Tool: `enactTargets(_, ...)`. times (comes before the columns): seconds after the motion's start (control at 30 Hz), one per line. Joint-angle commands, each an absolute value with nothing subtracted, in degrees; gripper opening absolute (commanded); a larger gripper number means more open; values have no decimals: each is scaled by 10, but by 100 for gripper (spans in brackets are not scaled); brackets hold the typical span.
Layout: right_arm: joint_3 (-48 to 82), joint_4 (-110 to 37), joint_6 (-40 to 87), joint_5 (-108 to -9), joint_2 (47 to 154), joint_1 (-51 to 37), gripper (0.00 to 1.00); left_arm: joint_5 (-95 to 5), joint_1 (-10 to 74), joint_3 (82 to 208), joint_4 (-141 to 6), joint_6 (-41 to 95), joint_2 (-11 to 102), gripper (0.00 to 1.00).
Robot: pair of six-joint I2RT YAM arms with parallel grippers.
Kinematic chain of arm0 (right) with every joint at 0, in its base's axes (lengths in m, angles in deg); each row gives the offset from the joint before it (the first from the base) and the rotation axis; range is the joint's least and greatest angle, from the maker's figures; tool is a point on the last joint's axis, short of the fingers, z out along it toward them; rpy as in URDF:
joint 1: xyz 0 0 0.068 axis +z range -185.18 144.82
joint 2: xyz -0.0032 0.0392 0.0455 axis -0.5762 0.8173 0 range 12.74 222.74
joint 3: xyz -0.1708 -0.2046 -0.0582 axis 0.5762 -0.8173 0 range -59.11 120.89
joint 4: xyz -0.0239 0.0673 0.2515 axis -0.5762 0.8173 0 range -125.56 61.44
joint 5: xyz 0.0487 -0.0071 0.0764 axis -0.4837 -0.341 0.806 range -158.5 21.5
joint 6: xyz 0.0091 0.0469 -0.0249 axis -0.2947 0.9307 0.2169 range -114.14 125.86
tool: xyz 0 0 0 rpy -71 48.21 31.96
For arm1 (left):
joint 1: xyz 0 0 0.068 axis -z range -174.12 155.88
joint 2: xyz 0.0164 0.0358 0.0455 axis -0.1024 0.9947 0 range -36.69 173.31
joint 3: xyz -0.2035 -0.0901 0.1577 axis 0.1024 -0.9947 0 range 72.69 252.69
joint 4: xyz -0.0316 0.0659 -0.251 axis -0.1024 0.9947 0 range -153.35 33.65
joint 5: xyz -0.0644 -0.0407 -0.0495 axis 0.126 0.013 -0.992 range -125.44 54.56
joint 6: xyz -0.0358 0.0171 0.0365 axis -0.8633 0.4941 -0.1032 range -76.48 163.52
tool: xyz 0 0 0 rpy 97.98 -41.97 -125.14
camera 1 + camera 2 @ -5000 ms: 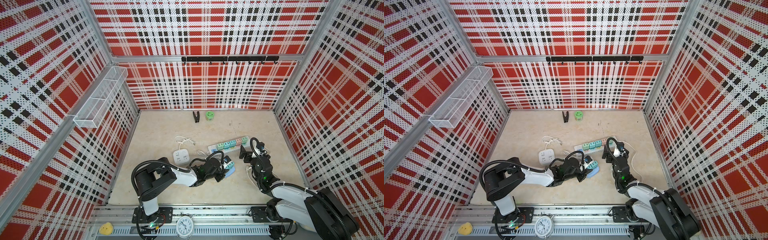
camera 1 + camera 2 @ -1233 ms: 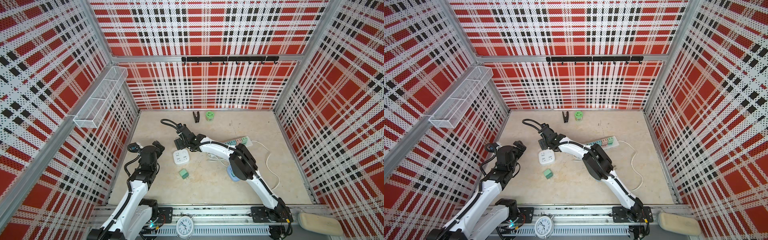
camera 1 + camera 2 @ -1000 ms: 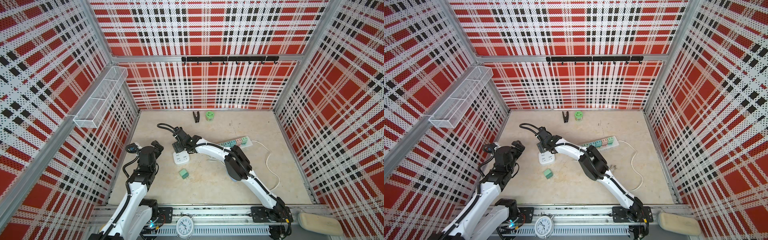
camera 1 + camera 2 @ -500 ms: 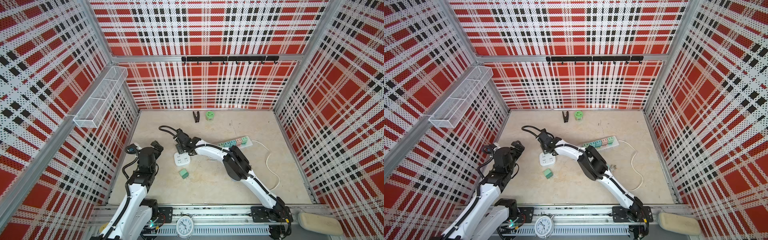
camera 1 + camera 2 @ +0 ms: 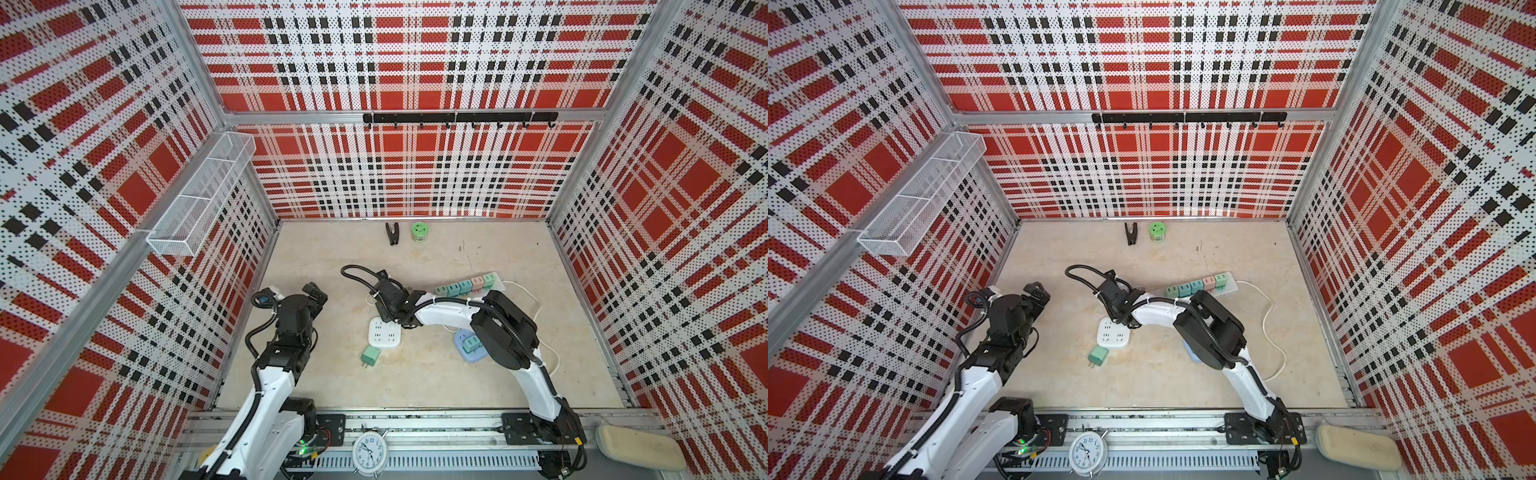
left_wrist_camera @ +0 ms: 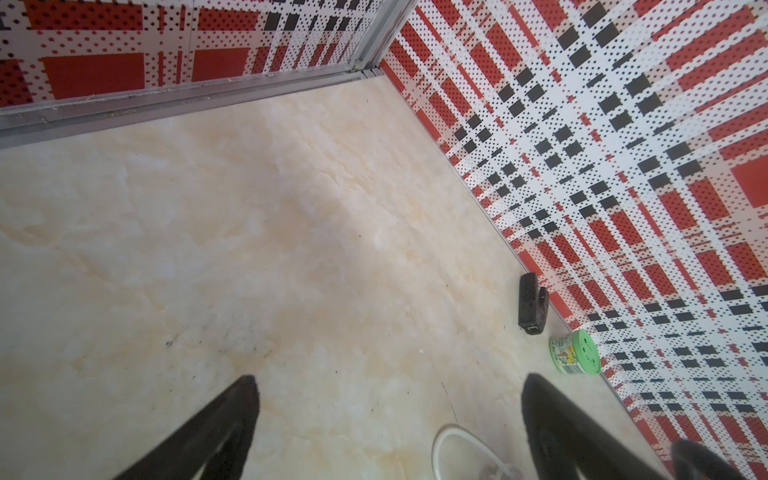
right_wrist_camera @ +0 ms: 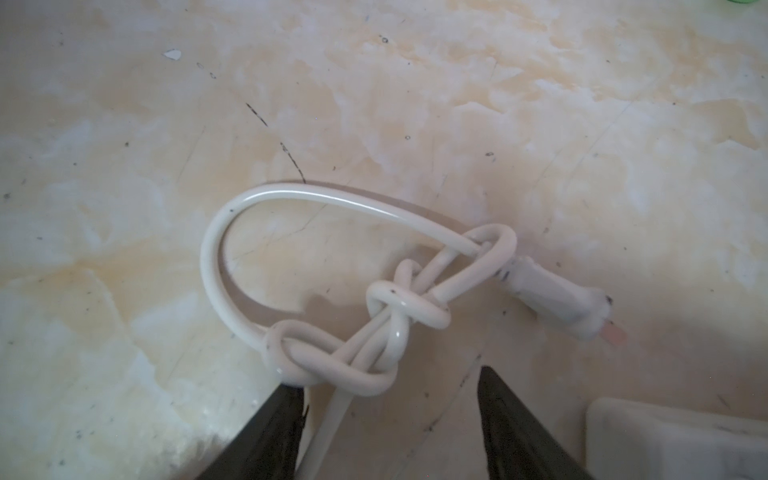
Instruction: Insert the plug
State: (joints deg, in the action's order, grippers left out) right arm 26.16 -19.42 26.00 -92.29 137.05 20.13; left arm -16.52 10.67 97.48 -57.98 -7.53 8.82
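A loose green plug (image 5: 370, 356) (image 5: 1097, 356) lies on its side on the floor, just in front of a white square socket block (image 5: 385, 332) (image 5: 1113, 332). My right wrist (image 5: 390, 297) hangs over the far edge of that block. In the right wrist view the right gripper (image 7: 388, 382) is open, low over the block's knotted white cord (image 7: 332, 365). One strand runs between the jaws beside one finger. The cord's white plug (image 7: 552, 299) lies beyond. My left gripper (image 5: 299, 295) (image 6: 386, 382) is wide open and empty, over bare floor at the left.
A white power strip (image 5: 469, 286) holding several pastel plugs lies behind the right arm, and its cord (image 5: 540, 316) trails right. A blue socket block (image 5: 469, 349) sits under the right elbow. A black clip (image 5: 392, 234) and a green can (image 5: 419, 231) stand by the back wall.
My right wrist has shifted left and down, onto the cord by the white socket block, and its jaws have narrowed. The left arm has swung left and risen.
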Motion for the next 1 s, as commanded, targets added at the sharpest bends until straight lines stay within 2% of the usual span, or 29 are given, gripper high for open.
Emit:
enactTargets(0.0, 216, -216, 267, -937, 1348, 204, 66, -165, 101, 975, -591, -83, 94, 99)
enactTargets(0.17, 153, -283, 264, -902, 1317, 209, 65, -171, 101, 972, -591, -85, 100, 99)
enactTargets(0.33, 153, -294, 229, -892, 1321, 224, 63, -172, 100, 976, -591, -85, 95, 99)
enactTargets(0.53, 147, -326, 176, -874, 1326, 237, 46, -169, 101, 976, -593, -84, 98, 99)
enactTargets(0.77, 143, -355, 163, -809, 1335, 238, 37, -178, 100, 975, -593, -84, 99, 99)
enactTargets(0.83, 144, -357, 161, -820, 1331, 242, 38, -175, 98, 977, -593, -85, 96, 99)
enactTargets(0.9, 144, -356, 157, -840, 1316, 249, 44, -169, 98, 978, -593, -87, 94, 99)
enactTargets(0.97, 145, -348, 152, -859, 1298, 258, 54, -164, 99, 978, -593, -88, 95, 99)
